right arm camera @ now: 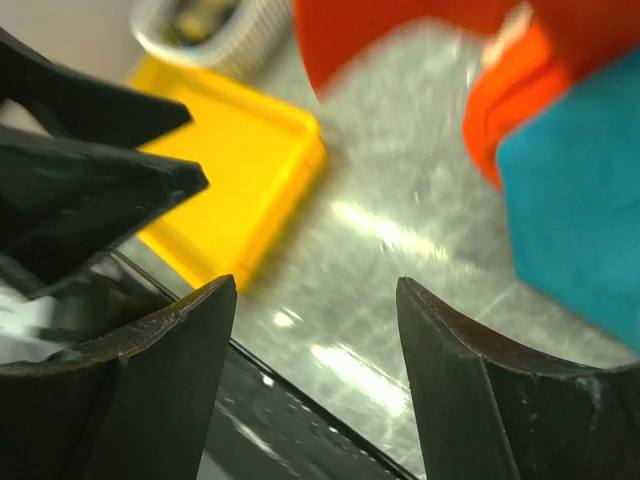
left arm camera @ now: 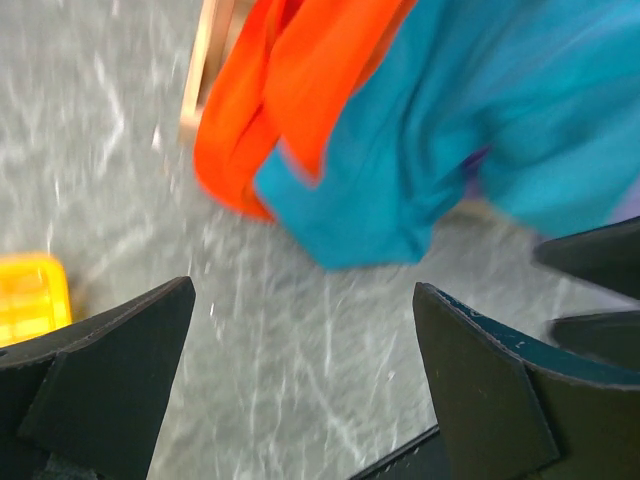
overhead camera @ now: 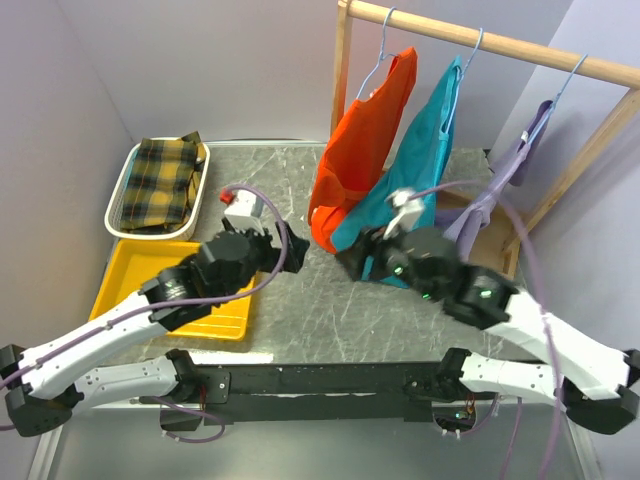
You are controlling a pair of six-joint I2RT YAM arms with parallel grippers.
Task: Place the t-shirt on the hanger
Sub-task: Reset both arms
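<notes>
The teal t-shirt [overhead camera: 420, 160] hangs on a pale-blue wire hanger [overhead camera: 470, 52] from the wooden rail, between an orange shirt [overhead camera: 360, 150] and a lilac shirt [overhead camera: 515, 165]. Its lower hem reaches down near the tabletop. My left gripper [overhead camera: 294, 250] is open and empty, high over the table just left of the orange and teal hems. My right gripper [overhead camera: 351, 263] is open and empty, in front of the teal shirt's lower part. In the left wrist view the teal shirt [left arm camera: 450, 130] lies beyond my open left gripper [left arm camera: 305, 300]. In the right wrist view the teal shirt [right arm camera: 580, 220] sits right of my open right gripper [right arm camera: 315, 290].
The wooden rack [overhead camera: 500, 45] stands at the back right, with its post [overhead camera: 341, 80] beside the orange shirt. A white basket [overhead camera: 125, 190] with plaid cloth and a yellow tray [overhead camera: 125, 275] sit at the left. A small white camera housing sits on the left gripper.
</notes>
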